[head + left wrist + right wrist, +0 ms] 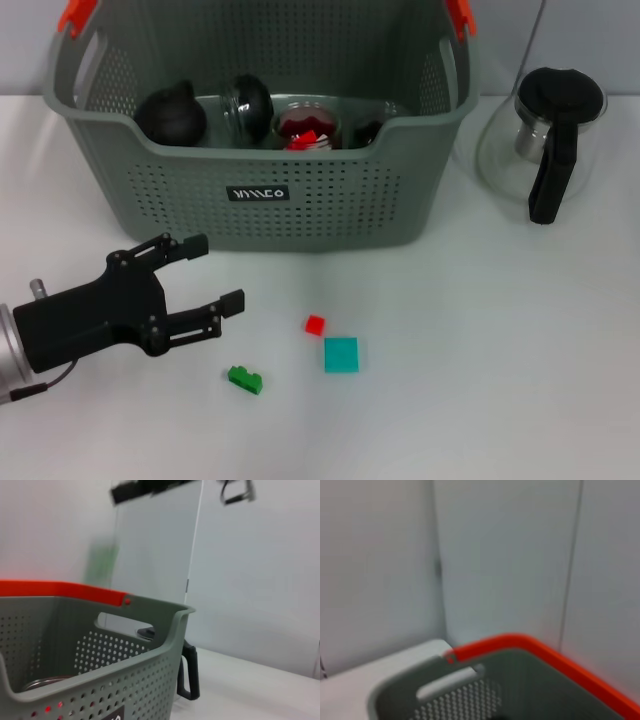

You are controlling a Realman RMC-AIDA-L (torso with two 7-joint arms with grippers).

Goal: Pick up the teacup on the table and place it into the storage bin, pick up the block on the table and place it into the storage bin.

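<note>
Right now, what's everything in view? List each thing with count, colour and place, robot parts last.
storage bin: one, grey-green with orange handle clips, far centre of the table.
dark round items: two, blackish, inside the bin at its left.
glass cup: one, clear with red pieces inside, in the bin's middle.
glass pot: one, clear with black lid and handle, right of the bin.
red block: one, small, on the table before the bin.
teal block: one, just nearer than the red one.
green block: one, left of the teal one.
table: one, white.
left gripper: one, black, fingers open, above the table's left.
</note>
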